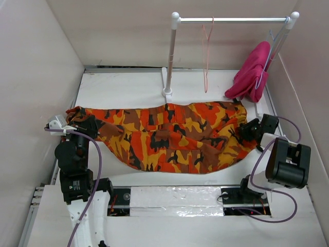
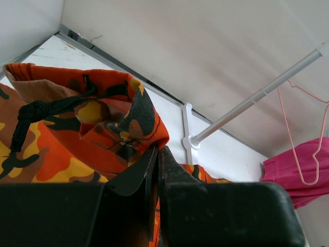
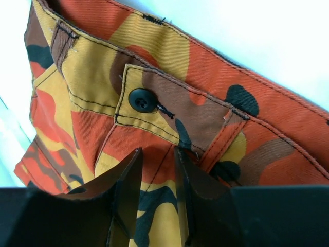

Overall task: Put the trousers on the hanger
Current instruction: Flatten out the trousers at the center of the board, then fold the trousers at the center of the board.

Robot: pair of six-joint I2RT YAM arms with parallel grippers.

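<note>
One pair of camouflage trousers (image 1: pixel 175 139), one salmon-pink hanger (image 1: pixel 206 56), one pale hanger (image 1: pixel 265 72), one magenta garment (image 1: pixel 252 72), one white rail (image 1: pixel 231 20), and two robot arms: left arm (image 1: pixel 74 154), right arm (image 1: pixel 288 164).

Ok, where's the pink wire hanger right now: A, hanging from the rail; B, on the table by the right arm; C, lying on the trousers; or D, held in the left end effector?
A: the hanger hangs by its hook from the rail, clear of the trousers spread out below it.
</note>
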